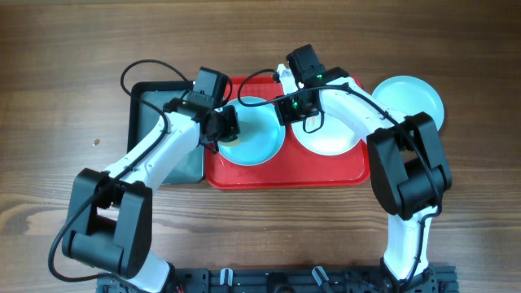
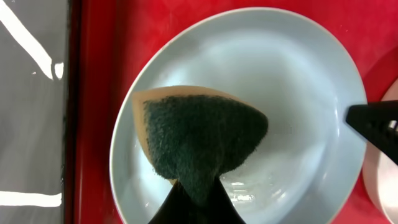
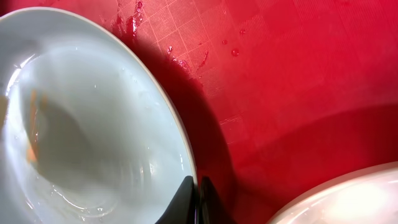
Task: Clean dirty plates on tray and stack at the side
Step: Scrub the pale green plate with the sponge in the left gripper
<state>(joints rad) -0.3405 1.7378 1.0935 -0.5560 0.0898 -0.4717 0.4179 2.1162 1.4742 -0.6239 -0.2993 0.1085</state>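
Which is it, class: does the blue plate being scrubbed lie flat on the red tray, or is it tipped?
Tipped. The right pincer pinches the blue plate at its rim, lifting that edge off the red tray; a dark shadow shows beneath it.

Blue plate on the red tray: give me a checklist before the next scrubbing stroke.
1. Sponge held in left hand: ok, pinched at its lower corner.
2. Sponge over the blue plate: ok, though contact cannot be told.
3. Right hand steadies the plate rim: ok, fingers closed on the edge.
4. Plate sits inside the red tray: ok.
5. White plate clear of the stroke: ok, beside it on the tray.
6. Stack spot: ok, another blue plate lies off the tray at right.
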